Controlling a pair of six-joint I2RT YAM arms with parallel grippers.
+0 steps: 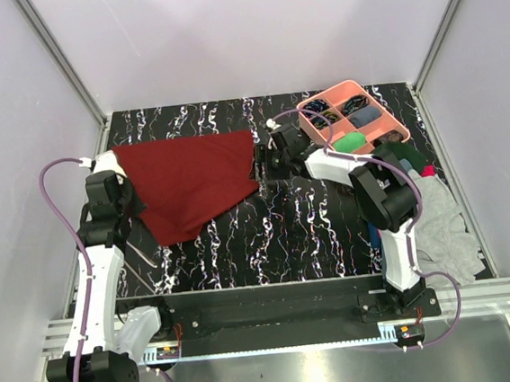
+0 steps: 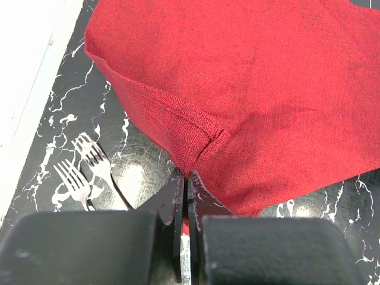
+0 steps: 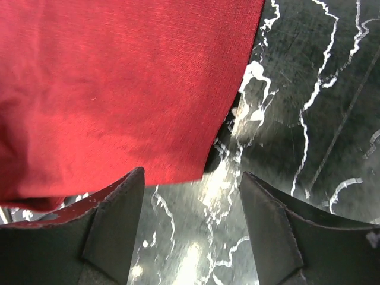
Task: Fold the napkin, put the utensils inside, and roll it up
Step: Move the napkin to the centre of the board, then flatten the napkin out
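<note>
Napkin: the dark red square cloth napkin lies on the far-left part of the black, white-veined marbled table. It is not flat. In the left wrist view, one hemmed corner stands up from the surface in a raised fold.

Left gripper: positioned at the left corner of the napkin. The jaws are pressed together and pinch the hemmed corner, and a strip of red cloth shows between the fingers.

Right gripper: positioned at the right edge of the napkin. The jaws are spread wide and hold nothing. The napkin's lower edge lies just beyond the tip of the left-hand finger, with bare table between the two fingers.

Utensils: two slim silvery metal forks lie side by side on the table. They are just beside the left gripper, on the side away from the napkin, and do not touch the cloth.

Other items: a pink plastic tray with compartments sits at the far right of the table. A grey clothes pile lies along the right edge.
</note>
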